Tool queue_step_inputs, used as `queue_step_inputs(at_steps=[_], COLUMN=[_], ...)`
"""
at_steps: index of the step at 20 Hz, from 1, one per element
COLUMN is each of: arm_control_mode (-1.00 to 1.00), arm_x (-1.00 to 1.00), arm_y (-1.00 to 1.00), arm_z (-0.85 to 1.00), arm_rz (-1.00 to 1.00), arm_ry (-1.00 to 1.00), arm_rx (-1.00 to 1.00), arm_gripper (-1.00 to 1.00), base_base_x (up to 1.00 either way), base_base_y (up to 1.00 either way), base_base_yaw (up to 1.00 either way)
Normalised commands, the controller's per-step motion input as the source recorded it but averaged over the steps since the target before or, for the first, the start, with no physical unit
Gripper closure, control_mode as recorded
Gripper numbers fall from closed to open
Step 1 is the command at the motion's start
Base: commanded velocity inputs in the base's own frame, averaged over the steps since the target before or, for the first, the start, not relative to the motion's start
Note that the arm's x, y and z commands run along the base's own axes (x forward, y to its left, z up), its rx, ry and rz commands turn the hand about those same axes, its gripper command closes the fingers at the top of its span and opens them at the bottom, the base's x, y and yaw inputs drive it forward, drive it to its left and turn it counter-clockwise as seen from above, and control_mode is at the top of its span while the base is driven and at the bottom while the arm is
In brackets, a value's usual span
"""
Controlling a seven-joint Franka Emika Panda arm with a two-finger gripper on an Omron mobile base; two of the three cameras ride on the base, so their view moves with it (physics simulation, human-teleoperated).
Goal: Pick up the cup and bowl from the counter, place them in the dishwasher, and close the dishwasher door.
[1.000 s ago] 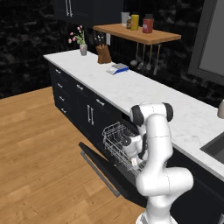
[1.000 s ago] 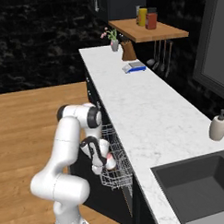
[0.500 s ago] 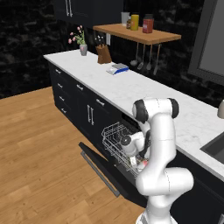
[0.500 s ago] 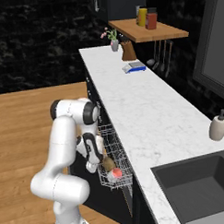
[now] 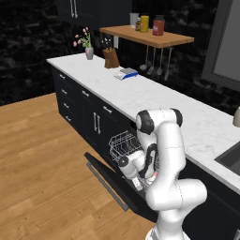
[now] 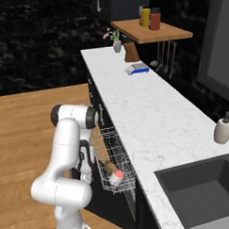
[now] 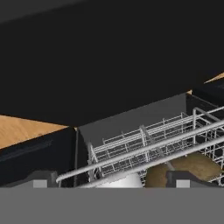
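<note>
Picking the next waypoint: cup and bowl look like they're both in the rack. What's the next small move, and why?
Probably push the rack in from its front edge. The cup and bowl both lie in it, nothing is held, and the dishwasher door still hangs down open, waiting to be shut.

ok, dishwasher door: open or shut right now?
Open. The dishwasher door lies dropped down flat in front of the unit, bar handle outward, and the white wire rack is pulled out over it with the cup inside.
</note>
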Motion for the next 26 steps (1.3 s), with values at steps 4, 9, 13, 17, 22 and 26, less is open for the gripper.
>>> queue_step_inputs(at_steps=[4,9,13,17,22,26], arm_control_mode=[-1.0,-1.0,-1.0,-1.0,-1.0,-1.0], arm_x=[0.82,0.66,0.36,-0.48,-1.0,-1.0], arm_y=[-0.39,-0.67,-0.74,0.04,0.93,1.0], arm_z=[-0.46,-0.43,-0.11,0.55,0.99,0.9], arm_rz=[0.18,0.13,0.1,0.04,0.01,-0.18], arm_ry=[0.2,0.07,-0.01,-0.09,-0.07,-0.14], arm_rx=[-0.08,-0.13,-0.13,-0.02,-0.03,-0.05], arm_gripper=[-1.0,-1.0,-1.0,-1.0,-1.0,-1.0], base_base_x=[0.0,0.0,0.0,0.0,0.0,0.0], base_base_y=[0.0,0.0,0.0,0.0,0.0,0.0], base_base_yaw=[0.0,0.0,0.0,0.0,0.0,0.0])
